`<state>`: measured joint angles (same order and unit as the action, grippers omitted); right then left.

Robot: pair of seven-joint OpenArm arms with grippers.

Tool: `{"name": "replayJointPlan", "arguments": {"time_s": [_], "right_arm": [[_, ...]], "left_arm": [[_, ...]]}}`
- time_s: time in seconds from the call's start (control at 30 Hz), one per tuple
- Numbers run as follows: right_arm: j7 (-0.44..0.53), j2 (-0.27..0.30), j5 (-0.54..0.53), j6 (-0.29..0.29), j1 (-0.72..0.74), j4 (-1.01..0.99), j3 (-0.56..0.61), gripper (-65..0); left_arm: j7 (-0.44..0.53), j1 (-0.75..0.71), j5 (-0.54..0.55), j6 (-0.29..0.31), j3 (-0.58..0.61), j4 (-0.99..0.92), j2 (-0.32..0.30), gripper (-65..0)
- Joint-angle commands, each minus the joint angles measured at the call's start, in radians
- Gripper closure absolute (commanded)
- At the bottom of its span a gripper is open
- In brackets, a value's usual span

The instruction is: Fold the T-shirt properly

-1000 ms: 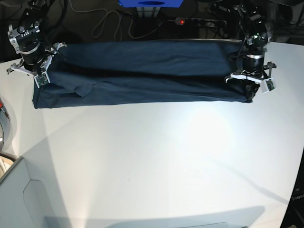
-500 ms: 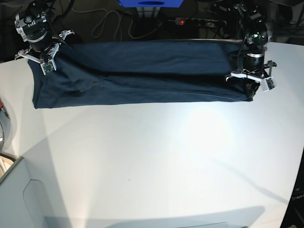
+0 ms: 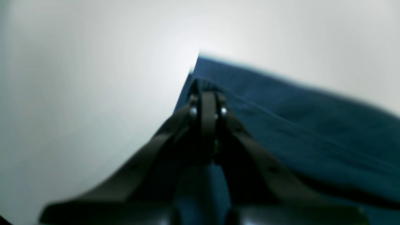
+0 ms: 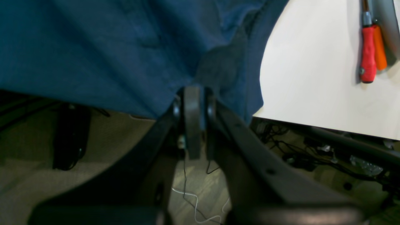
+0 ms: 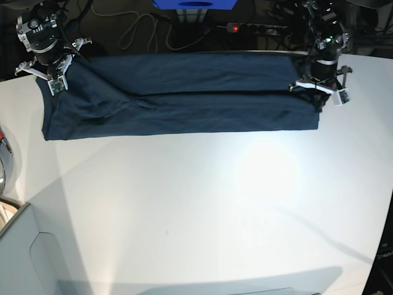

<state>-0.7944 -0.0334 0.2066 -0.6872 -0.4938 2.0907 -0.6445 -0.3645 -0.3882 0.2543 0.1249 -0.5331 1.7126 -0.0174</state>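
Note:
The dark navy T-shirt (image 5: 184,101) lies as a long folded band across the far part of the white table (image 5: 196,209). At the band's left end in the base view, my right gripper (image 5: 48,78) is shut on a pinch of the cloth. In the right wrist view the right gripper (image 4: 191,92) holds the T-shirt (image 4: 93,47) over the table's far edge, with floor below. At the right end, my left gripper (image 5: 317,98) is shut on the fabric. The left wrist view shows the left gripper (image 3: 204,87) clamping a fold near the T-shirt (image 3: 297,125) corner.
Red- and orange-handled tools (image 4: 370,47) lie on the table beside the shirt's left end. A power strip (image 5: 258,27), cables and a blue object (image 5: 193,5) sit behind the far edge. A grey panel (image 5: 24,258) fills the near left corner.
Both grippers have drawn back toward the far edge with the cloth. The right gripper went furthest, dragging the left end back; the right end now lies narrower and flatter.

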Motion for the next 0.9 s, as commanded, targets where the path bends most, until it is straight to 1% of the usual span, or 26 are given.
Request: {"name": "replayJointPlan", "arguments": {"time_s": [0.0,0.47,0.53,0.6,0.63,0.67,0.73,0.77,0.83,0.87], "right_arm": [[0.010,0.007,-0.005,-0.011,-0.004,0.014,-0.002,-0.1],[0.002,0.013,-0.005,-0.011,0.025,0.014,0.001,-0.6],[0.000,0.019,-0.003,-0.011,0.030,0.012,0.001,-1.2],[0.000,0.033,-0.003,-0.011,0.036,0.011,0.002,-5.5],[0.000,0.033,-0.003,-0.011,0.037,0.008,0.002,-9.0],[0.002,0.033,-0.003,-0.011,0.039,0.001,0.002,-13.4],[-0.001,0.056,-0.003,-0.011,0.070,-0.008,0.002,-23.2],[-0.001,0.060,-0.003,-0.011,0.080,-0.025,0.002,-28.6],[-0.001,0.069,-0.005,-0.011,0.100,-0.052,0.001,-37.1],[-0.001,0.076,-0.005,-0.011,0.116,-0.063,0.001,-40.1]], "left_arm": [[0.031,0.001,0.007,0.003,0.000,0.008,-0.008,0.0],[0.031,0.024,0.007,0.005,0.000,-0.096,-0.011,0.0],[0.031,0.024,0.007,0.005,0.003,-0.108,-0.026,0.0],[0.031,0.024,0.009,0.005,0.003,-0.118,-0.033,0.0],[0.031,0.024,0.009,0.005,0.003,-0.118,-0.034,0.0],[0.031,0.024,0.009,0.005,0.003,-0.118,-0.034,-2.1],[0.029,0.022,0.009,0.005,0.003,-0.113,-0.036,-10.8],[0.028,0.019,0.009,0.005,0.003,-0.105,-0.034,-17.0],[0.028,0.018,0.009,0.005,0.003,-0.104,-0.033,-26.5],[0.028,0.018,0.009,0.005,0.003,-0.104,-0.033,-30.2]]}}
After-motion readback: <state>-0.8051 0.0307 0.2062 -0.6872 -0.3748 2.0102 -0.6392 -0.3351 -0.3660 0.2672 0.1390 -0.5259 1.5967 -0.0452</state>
